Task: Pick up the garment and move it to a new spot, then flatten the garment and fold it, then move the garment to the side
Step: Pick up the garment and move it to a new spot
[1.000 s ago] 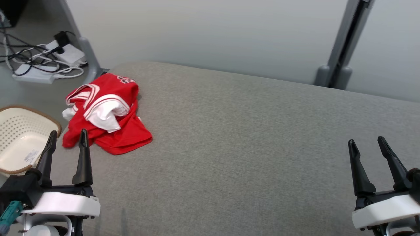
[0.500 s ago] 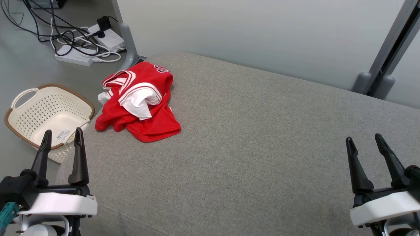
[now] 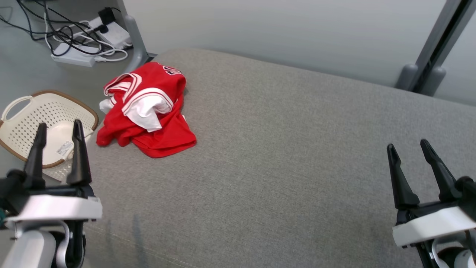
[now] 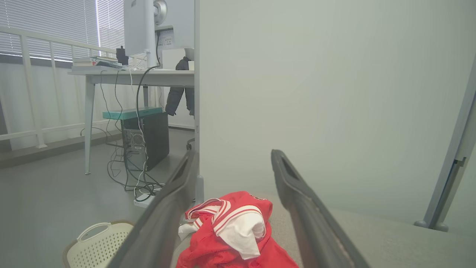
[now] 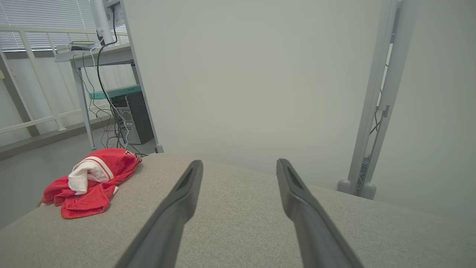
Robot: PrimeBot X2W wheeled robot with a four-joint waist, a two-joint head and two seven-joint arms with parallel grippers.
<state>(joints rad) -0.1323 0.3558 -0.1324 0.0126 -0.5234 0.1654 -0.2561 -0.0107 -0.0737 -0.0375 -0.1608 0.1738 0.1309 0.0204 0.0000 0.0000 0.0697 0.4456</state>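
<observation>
Nearest us, our left gripper hangs at seven o'clock in the head view and our right gripper at five o'clock. Both have their fingers spread wide and hold nothing. Between them runs the grey cushion. The shirt lies crumpled near the cushion's far left corner, at about one o'clock from the left gripper, with a white sleeve bunched on top of the red. At about nine o'clock from it, a cream basket sits on the floor. We judge the step in hand to be the reach for the pick-up. To do it well, we bring the left gripper in low toward one o'clock and bite a thick red fold rather than the loose sleeve. We also lift clear of the cushion's edge so nothing slides toward the basket. Farther off, at eleven o'clock, a power strip lies on the floor.
</observation>
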